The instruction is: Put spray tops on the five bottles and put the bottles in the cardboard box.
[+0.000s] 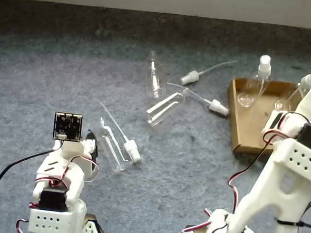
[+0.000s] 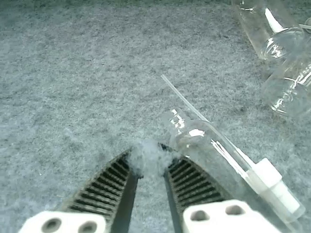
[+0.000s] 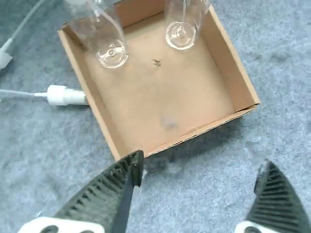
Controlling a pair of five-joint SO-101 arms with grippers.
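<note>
Left gripper [image 2: 147, 162]: jaws slightly parted, holding nothing. 1 bottle [image 2: 204, 143] lies on the carpet [image 2: 73, 73] against one finger, with a spray top [image 2: 269, 179] lying across it.

Right gripper [image 3: 203, 167]: jaws wide apart, empty, just short of the cardboard box [image 3: 194, 130]. 2 upright bottles [image 3: 109, 48] stand at the box's far end.

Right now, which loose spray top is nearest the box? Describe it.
Find the open brown cardboard box on the grey carpet. Just outside its wall, on the side facing the lying clear bottles, lies a white plastic spray top, thin tube pointing away. The other loose tops lie well clear of the box.
</note>
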